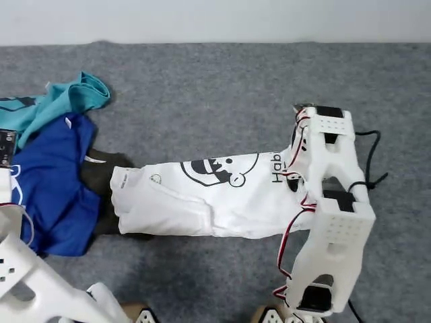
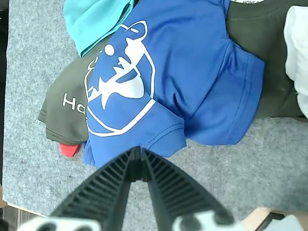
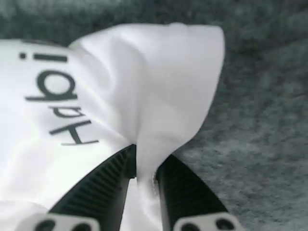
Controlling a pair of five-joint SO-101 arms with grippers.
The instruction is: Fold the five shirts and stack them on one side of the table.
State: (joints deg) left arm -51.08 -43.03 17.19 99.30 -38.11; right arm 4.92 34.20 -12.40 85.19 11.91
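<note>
Right gripper (image 3: 144, 155): pinching white shirt (image 1: 202, 195) by its edge. Left gripper (image 2: 140, 153): clenched, empty (above blue shirt (image 2: 192, 72)). Advised: draw edge across low, edges aligned.

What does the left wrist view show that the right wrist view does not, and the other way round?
Left wrist view: blue shirt, teal shirt, dark olive shirt, a red scrap, the left jaws shut. Right wrist view: black lettering on the white shirt, which the right jaws pinch. Both: the white shirt and the grey mat.
</note>
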